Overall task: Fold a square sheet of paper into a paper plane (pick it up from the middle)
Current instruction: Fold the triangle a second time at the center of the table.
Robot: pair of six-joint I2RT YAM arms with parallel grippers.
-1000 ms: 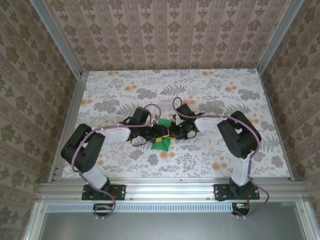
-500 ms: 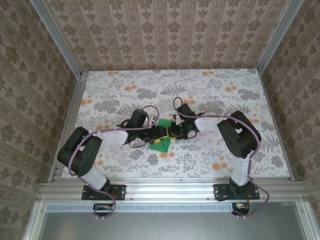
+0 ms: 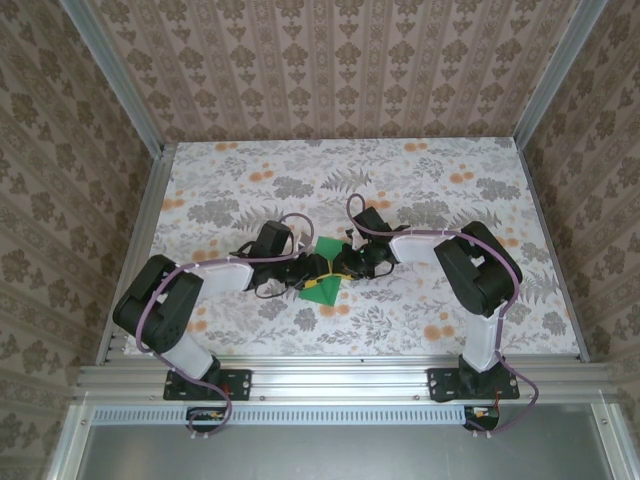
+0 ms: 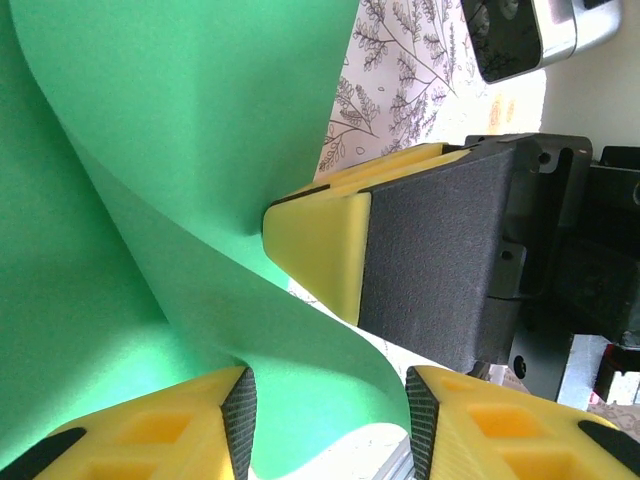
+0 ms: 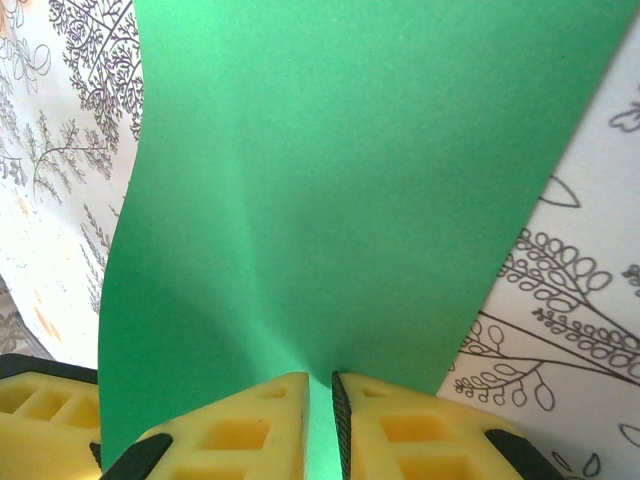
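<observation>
The square sheet of paper is bright green and lies curled at the table's middle, between both grippers. My right gripper is shut on one edge of the sheet, which spreads away from its yellow fingertips. My left gripper stands open, and a bent flap of the sheet runs through the gap without being pinched. In the left wrist view one of the right gripper's fingers presses into the paper just beyond. From above, the left gripper and the right gripper nearly meet. The paper plane is out of view.
The table has a floral cloth and is fenced by aluminium rails at the near edge and sides. Both arms reach inward from their bases. Free room lies toward the back and both sides.
My left arm has shifted slightly to the left at the paper. The right arm has held still, gripping the sheet.
</observation>
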